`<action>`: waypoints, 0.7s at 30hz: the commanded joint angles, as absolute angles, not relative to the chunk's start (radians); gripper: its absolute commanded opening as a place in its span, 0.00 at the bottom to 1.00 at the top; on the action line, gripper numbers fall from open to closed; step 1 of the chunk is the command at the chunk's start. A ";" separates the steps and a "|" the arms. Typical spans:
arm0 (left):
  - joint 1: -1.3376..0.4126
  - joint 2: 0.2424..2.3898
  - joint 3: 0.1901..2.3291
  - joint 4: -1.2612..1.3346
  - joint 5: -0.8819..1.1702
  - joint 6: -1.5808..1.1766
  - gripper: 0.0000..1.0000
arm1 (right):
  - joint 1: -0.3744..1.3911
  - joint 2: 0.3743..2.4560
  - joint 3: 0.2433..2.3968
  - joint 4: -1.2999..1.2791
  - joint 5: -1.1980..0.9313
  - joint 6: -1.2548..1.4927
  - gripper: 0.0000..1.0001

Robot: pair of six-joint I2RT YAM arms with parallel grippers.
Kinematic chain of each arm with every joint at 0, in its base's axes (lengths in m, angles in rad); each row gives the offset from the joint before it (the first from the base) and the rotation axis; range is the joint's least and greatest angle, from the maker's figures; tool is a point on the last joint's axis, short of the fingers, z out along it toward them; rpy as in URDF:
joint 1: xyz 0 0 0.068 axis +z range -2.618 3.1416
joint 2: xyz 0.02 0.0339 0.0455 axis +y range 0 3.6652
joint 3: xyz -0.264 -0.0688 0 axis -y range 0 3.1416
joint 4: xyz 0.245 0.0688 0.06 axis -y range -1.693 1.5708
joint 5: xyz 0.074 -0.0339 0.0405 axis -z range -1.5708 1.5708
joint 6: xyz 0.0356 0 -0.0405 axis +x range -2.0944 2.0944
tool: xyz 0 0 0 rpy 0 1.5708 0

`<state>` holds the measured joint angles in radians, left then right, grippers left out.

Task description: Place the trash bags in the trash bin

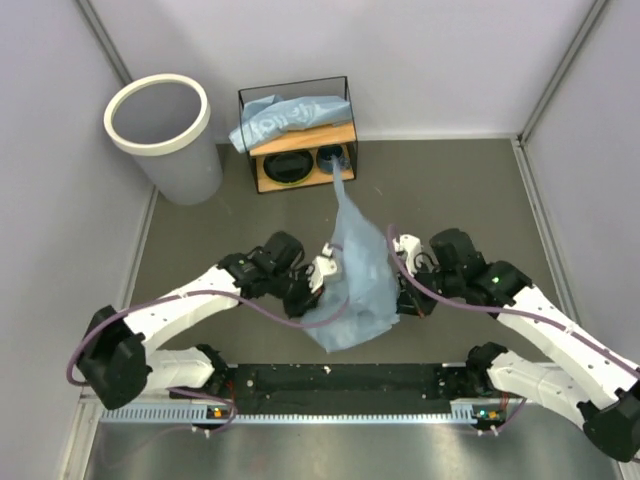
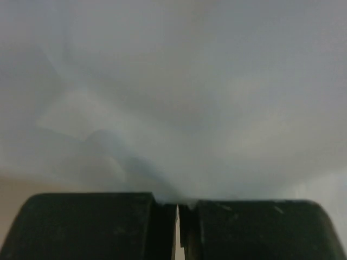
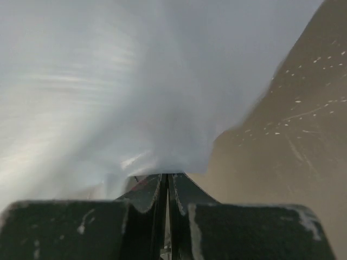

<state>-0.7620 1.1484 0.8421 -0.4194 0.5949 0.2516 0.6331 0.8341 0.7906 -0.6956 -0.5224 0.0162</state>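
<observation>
Both arms are bending inward over the worktop, the left pincer and right pincer each clamping opposite sides of a bag between them, well apart from the bin.

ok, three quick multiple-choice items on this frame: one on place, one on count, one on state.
1. The trash bin stands:
A. left of the shelf
B. right of the shelf
C. between the two arms

2. How many light-blue film bags show from above?
A. one
B. two
C. four

3. The left gripper and right gripper are:
A. both open
B. both shut on the held bag
C. one open, one shut

Key:
1 A: the bin is at the far left, with the shelf to its right.
2 B: the shelf bag lies on the upper board, and the held bag is between the arms.
3 B: each wrist view shows closed fingers with blue film pinched between them.
</observation>
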 commanded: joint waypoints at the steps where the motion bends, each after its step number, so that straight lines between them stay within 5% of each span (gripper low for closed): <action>1: -0.747 1.069 1.035 -0.626 0.629 0.310 0.00 | 0.660 0.831 1.034 -0.716 -0.503 -0.009 0.00; 3: -0.694 1.089 1.212 -0.630 0.742 0.286 0.00 | 0.650 0.851 1.183 -0.723 -0.515 -0.006 0.00; 7: -0.528 1.308 1.952 -0.488 0.694 0.062 0.00 | 0.496 1.041 1.872 -0.721 -0.523 -0.031 0.00; 11: -0.491 1.316 2.030 -0.120 0.634 -0.170 0.00 | 0.347 1.233 2.253 -0.692 -0.586 0.028 0.00; 13: -0.515 1.260 1.927 -0.104 0.632 -0.198 0.00 | 0.348 1.177 2.025 -0.597 -0.571 0.131 0.00; 17: -0.603 1.131 1.301 -0.341 0.586 0.029 0.00 | 0.374 0.991 1.333 -0.598 -0.595 0.158 0.00; 21: -0.735 1.179 1.157 -0.759 0.716 0.259 0.00 | 0.656 0.858 0.954 -0.710 -0.601 0.116 0.00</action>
